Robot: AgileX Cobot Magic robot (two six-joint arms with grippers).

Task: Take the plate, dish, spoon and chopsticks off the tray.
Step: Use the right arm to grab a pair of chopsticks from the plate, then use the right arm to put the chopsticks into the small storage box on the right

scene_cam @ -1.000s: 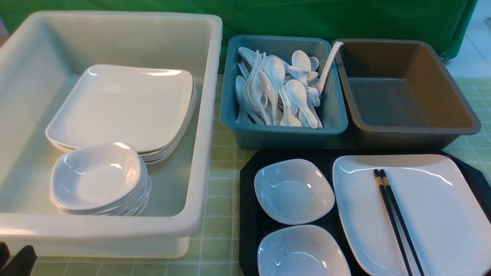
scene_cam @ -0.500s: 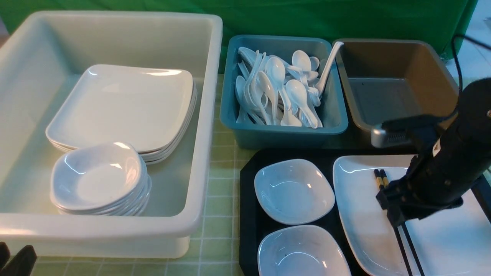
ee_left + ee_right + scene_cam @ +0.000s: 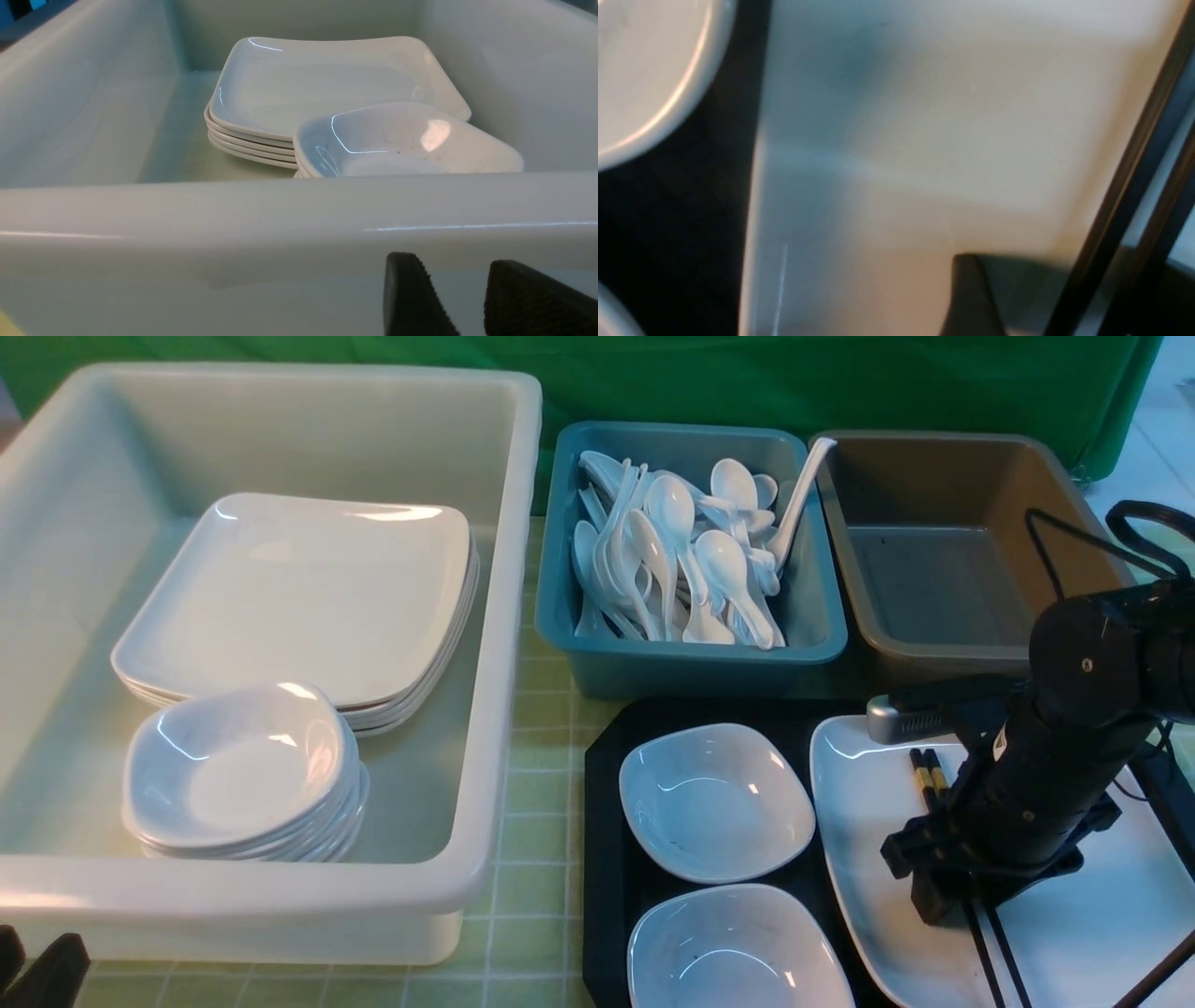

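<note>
Left side as before: left gripper [image 3: 460, 289] parked low against the outer wall of the white tub [image 3: 504, 616], fingers a little apart, nothing between them. Inside the tub, the same stack of plates [image 3: 299, 588] and stack of small dishes [image 3: 238, 770]. Next along, teal bin [image 3: 691, 658] heaped with spoons [image 3: 672, 551], untouched; none to be seen on the tray [image 3: 607, 784] itself. On the tray's left half, far dish [image 3: 714, 801] and near dish [image 3: 733, 947]; on its right half the big plate [image 3: 868, 840], with the chopsticks [image 3: 926, 773] lying across it.

Far right, the real change: right arm absent a second ago, now in from the right edge and lower than half a second back, right gripper [image 3: 943, 901] down over the middle of the chopsticks. Probably the reach for a first pick; nothing cleared off the tray yet.

Pose: forearm sloping down and leftward, wrist aimed at the plate, close above it. From the wrist camera, one finger [image 3: 971, 298] just beside the chopsticks, not touching; second finger not made out, so seemingly spread and gripping nothing.
</note>
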